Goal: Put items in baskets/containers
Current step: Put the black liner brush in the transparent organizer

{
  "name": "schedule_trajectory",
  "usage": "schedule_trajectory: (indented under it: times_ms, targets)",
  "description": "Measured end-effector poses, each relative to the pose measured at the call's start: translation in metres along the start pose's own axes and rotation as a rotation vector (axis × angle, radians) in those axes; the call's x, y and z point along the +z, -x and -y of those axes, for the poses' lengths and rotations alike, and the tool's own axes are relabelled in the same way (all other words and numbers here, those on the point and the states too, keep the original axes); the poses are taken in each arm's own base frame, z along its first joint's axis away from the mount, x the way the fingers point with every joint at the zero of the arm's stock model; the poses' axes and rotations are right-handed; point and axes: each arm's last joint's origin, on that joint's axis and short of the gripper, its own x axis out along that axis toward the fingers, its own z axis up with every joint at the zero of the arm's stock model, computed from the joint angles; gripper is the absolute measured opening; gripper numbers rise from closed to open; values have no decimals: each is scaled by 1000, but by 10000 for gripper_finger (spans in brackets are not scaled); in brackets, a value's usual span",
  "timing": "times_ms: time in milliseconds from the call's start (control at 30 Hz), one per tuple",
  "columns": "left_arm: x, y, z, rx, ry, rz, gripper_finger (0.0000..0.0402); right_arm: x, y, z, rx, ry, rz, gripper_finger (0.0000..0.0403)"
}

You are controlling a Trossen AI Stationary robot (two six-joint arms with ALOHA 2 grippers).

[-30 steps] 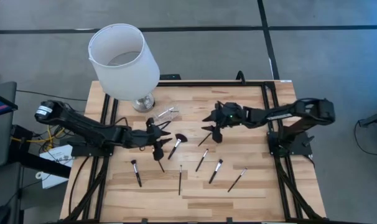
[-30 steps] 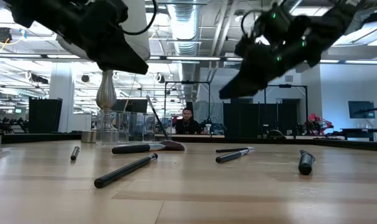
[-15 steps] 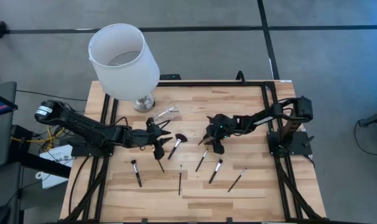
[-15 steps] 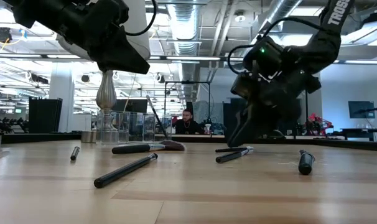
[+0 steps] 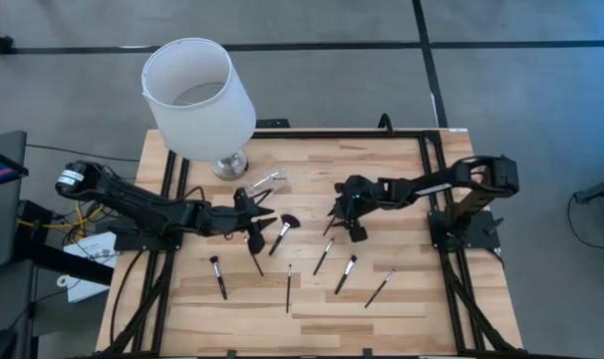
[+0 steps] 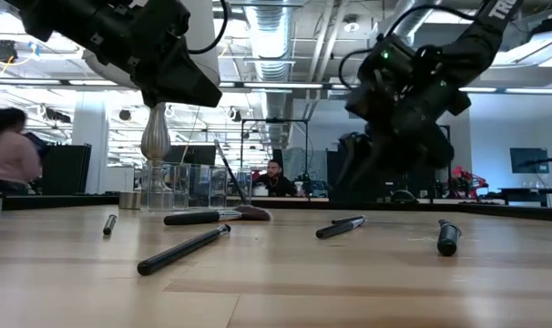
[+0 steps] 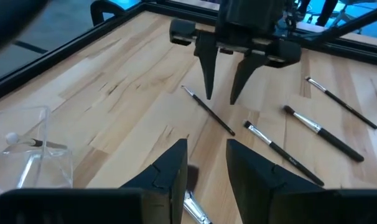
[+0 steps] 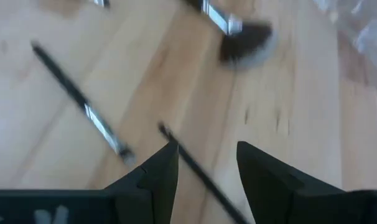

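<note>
At the back left of the wooden worktop [image 5: 402, 170] a big white lamp [image 5: 197, 95] stands beside the clear cup [image 5: 265, 182]. Makeup brushes lie loose across the boards. The right gripper [image 5: 346, 221] hangs open, fingers astride a thin brush [image 8: 198, 171]; next it needs to drop and close on the handle. The left gripper [image 5: 254, 231] waits open near the fan brush [image 5: 283, 230].

I work in a big open lab or industrial office: exposed ceiling ducts [image 6: 276, 36] and strip lights overhead, dark screens [image 6: 528, 161] along the walls, a person [image 6: 274, 179] seated beyond my wooden workbench [image 6: 276, 273].
</note>
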Motion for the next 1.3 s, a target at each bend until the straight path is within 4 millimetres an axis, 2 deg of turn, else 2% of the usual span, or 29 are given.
schedule_trajectory:
  times_ms: [167, 400, 500, 733, 967, 1167, 1300]
  targets:
    - [1, -2, -3, 15, 7, 2, 108, -16, -4, 10, -2, -38, -66, 154]
    - [2, -3, -5, 23, 11, 3, 108, -41, -31, 19, 94, -56, -57, 145]
    - [2, -3, -5, 23, 11, 3, 108, -45, -39, 20, 146, -37, 5, 116]
    - [2, -3, -4, -16, 14, -1, 108, -42, -44, 18, 141, -31, 49, 12]
    - [2, -2, -1, -74, 16, -13, 108, -37, -47, 13, 105, -27, 51, 36]
    - [2, -2, -1, -75, 16, -13, 108, -28, -50, 11, 75, -158, 111, 32]
    - [2, -2, -1, -75, 16, -13, 108, -24, -52, 9, 33, -231, 113, 49]
